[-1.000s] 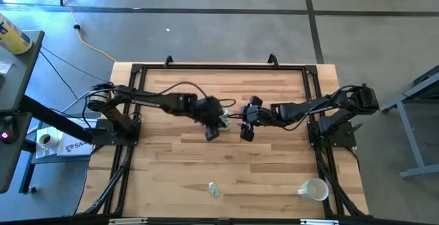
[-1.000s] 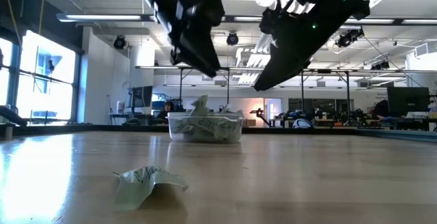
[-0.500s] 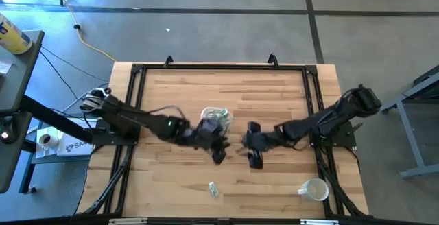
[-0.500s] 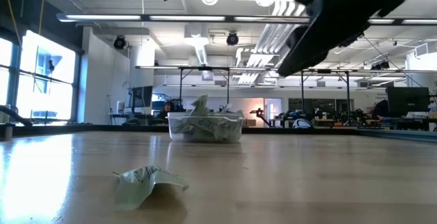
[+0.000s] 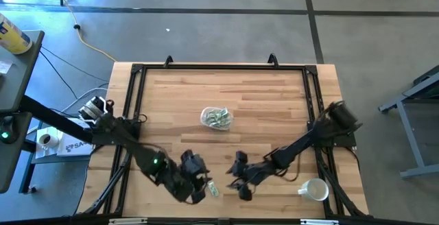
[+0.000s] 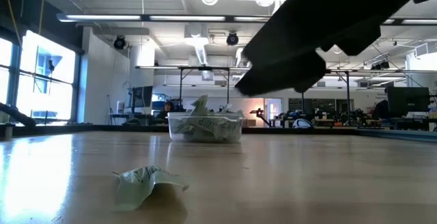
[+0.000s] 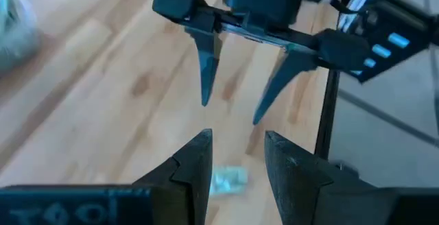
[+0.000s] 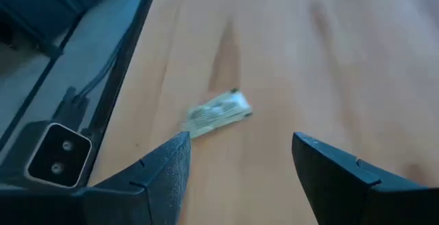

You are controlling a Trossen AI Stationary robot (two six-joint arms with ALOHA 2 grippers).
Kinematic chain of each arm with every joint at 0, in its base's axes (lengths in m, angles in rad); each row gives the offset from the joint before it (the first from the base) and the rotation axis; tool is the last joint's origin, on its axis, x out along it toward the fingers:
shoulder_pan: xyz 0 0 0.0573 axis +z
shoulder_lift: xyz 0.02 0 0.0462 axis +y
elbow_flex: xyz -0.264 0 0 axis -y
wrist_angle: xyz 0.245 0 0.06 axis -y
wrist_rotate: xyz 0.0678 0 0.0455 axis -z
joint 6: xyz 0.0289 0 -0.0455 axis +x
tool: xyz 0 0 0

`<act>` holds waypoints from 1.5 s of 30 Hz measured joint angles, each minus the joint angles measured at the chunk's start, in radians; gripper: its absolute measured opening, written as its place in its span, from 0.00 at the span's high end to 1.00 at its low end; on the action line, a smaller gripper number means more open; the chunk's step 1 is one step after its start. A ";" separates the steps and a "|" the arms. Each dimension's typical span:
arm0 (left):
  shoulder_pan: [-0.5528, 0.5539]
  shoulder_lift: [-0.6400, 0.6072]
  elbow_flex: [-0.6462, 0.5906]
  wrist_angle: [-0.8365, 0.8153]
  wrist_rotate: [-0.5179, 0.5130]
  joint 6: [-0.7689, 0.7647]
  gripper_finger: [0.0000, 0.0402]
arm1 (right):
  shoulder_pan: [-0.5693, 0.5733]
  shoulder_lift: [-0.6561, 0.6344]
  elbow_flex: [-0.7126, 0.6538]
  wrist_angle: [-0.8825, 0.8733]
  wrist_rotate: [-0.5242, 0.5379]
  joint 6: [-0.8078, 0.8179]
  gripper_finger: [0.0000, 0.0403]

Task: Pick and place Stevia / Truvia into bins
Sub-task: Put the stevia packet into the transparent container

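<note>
One pale green and white Stevia sachet (image 5: 213,189) lies crumpled and flat on the wood near the table's near edge; it also shows in the low view (image 6: 147,182). My left gripper (image 5: 199,187) hovers just to its left, open, with the sachet (image 7: 228,180) seen between its fingers. My right gripper (image 5: 240,186) hovers just to the right of the sachet (image 8: 216,113), also open. The clear round bin (image 5: 217,118) stands at mid-table, filled with sachets.
A white mug (image 5: 315,189) stands at the near right corner. The black frame rail (image 8: 82,81) runs along the table's near edge close to the sachet. Bare wood lies between the bin and the grippers.
Both grippers have gone from beside the bin at mid-table toward the near edge and now flank the loose sachet. The right one has sunk lower and tipped up, more level. The left one has rolled at the wrist. The sachet and bin have kept still.
</note>
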 joint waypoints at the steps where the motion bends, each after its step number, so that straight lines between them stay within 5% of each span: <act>1: -0.016 0.010 0.000 -0.003 0.001 -0.020 0.59 | 0.002 0.036 0.041 -0.025 -0.017 0.015 0.39; 6: -0.077 0.036 0.000 0.057 0.022 -0.129 0.59 | 0.021 0.097 0.284 -0.348 -0.047 0.062 0.39; 15: -0.176 0.037 0.000 0.065 0.032 -0.190 0.59 | 0.050 0.097 0.555 -0.814 0.221 0.228 0.39; 21: -0.237 0.037 0.000 0.069 0.032 -0.191 0.59 | 0.087 0.169 0.549 -0.831 0.204 0.496 0.39; 27: -0.297 0.037 0.000 0.002 0.036 -0.189 0.59 | 0.096 0.308 0.667 -0.866 0.175 0.487 0.39; 33: -0.324 0.037 0.000 -0.106 0.043 -0.205 0.59 | 0.092 0.448 0.859 -0.956 0.288 0.445 0.39; 45: -0.329 0.023 0.000 -0.240 0.076 -0.213 0.59 | 0.032 0.644 1.106 -1.123 0.257 0.498 0.40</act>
